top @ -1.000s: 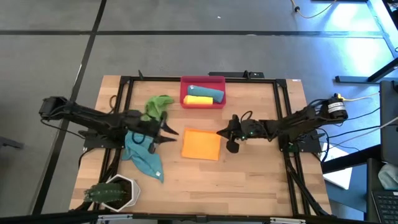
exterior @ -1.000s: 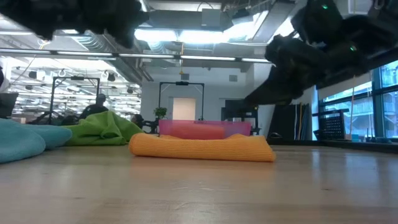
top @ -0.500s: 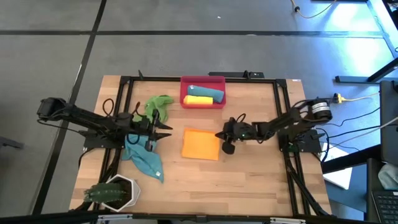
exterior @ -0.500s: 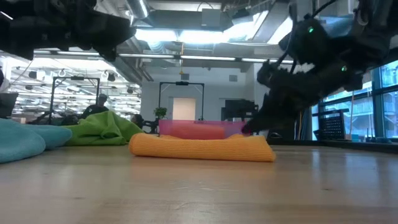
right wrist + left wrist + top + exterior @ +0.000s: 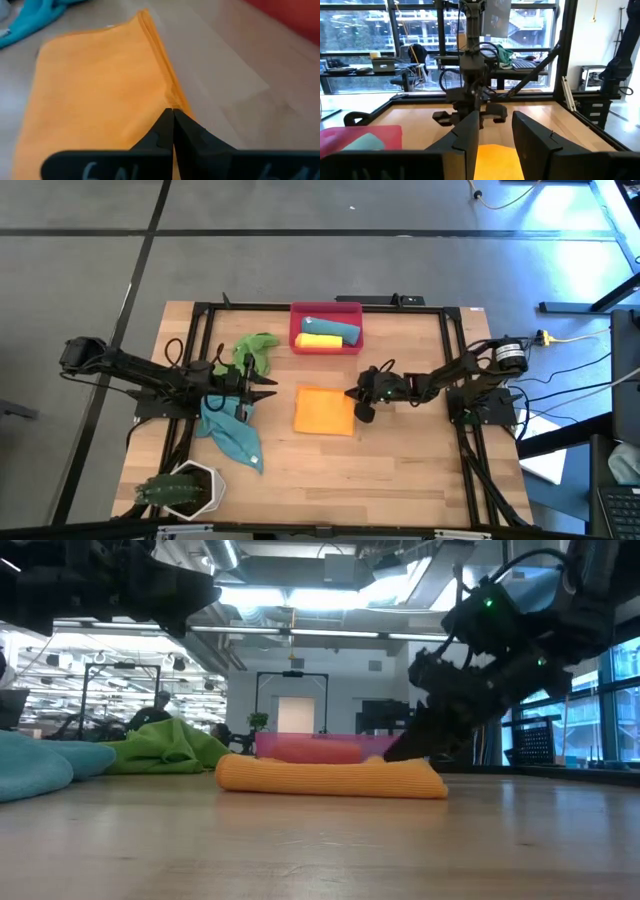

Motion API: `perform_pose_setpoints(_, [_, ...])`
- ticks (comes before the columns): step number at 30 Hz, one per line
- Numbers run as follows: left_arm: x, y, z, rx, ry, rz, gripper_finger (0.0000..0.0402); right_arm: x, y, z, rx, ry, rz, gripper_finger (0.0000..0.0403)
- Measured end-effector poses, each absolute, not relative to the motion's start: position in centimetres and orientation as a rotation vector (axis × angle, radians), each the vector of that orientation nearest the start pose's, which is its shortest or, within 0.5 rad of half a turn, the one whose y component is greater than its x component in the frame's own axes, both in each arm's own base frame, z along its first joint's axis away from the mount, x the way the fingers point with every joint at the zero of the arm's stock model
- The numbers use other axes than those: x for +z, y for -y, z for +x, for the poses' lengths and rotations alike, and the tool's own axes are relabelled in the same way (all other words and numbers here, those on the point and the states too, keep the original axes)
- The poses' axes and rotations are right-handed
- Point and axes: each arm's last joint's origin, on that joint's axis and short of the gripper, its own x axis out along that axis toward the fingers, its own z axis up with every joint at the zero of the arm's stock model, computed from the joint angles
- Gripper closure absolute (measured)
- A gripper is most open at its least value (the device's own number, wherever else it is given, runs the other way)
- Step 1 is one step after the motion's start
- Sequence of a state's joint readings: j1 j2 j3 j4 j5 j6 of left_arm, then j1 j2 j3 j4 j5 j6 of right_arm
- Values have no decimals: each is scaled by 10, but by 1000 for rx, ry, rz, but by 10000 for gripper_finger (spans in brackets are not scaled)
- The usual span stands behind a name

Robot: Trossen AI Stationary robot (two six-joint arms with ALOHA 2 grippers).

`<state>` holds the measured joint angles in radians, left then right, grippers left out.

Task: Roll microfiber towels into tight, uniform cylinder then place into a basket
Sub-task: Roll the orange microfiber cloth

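Folded towel point(image 5: 324, 411) flat at table point(image 5: 400, 470) centre. Basket point(image 5: 326, 313) at 12 o'clock from it, two rolled towels point(image 5: 327, 335) inside. Right gripper point(image 5: 350, 393) at 3 o'clock, touching its edge. Left gripper point(image 5: 268, 387) at 9 o'clock, above loose towels point(image 5: 232, 435). Plant pot point(image 5: 187, 489) at 7 o'clock.

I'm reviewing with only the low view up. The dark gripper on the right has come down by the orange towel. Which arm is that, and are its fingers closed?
Observer: It's the right gripper, fingers shut, tips at the orange towel's edge nearest that arm.
Operator: What's in the basket behind it?
Observer: The basket holds a rolled teal towel and a rolled yellow towel, side by side.
Operator: And the other arm?
Observer: The left gripper hangs open above the loose teal towel, short of the orange one.
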<state>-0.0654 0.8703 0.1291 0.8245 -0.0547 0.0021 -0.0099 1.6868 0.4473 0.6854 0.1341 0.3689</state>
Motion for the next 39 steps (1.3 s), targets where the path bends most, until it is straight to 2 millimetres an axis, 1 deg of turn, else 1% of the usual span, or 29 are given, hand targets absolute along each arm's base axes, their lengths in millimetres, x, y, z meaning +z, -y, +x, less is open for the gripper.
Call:
perform_pose_setpoints(4, [192, 9, 167, -11, 83, -3, 295, 120, -1, 266, -172, -487, 329, 397])
perform_pose_setpoints(7, [192, 9, 167, -10, 83, -3, 295, 129, -16, 265, -67, -473, 302, 397])
perform_pose_setpoints(9, [192, 9, 167, -9, 82, -3, 295, 129, -27, 264, -4, -483, 270, 397])
perform_pose_setpoints(11, [192, 9, 167, -3, 83, -3, 295, 127, -37, 262, 36, -506, 239, 397])
perform_pose_setpoints(14, [192, 9, 167, -3, 83, -3, 295, 120, -47, 259, -1, -548, 221, 397])
perform_pose_setpoints(17, [194, 9, 167, -2, 96, -4, 295, 113, -50, 258, -55, -565, 213, 397])
perform_pose_setpoints(23, [198, 9, 167, 1, 137, -7, 295, 97, -53, 257, -72, -637, 228, 397])
perform_pose_setpoints(26, [197, 11, 167, -8, 135, -1, 295, 94, -52, 257, -94, -651, 250, 397])
perform_pose_setpoints(28, [196, 12, 167, 9, 119, 22, 295, 99, -51, 259, -110, -630, 282, 397])
perform_pose_setpoints(30, [194, 13, 167, 39, 96, 25, 295, 109, -52, 264, -105, -597, 293, 397])
perform_pose_setpoints(36, [197, 17, 169, 26, 75, 28, 295, 134, -56, 268, -79, -583, 248, 397])
perform_pose_setpoints(39, [200, 19, 177, 59, -22, 84, 295, 139, -57, 269, -71, -576, 232, 397])
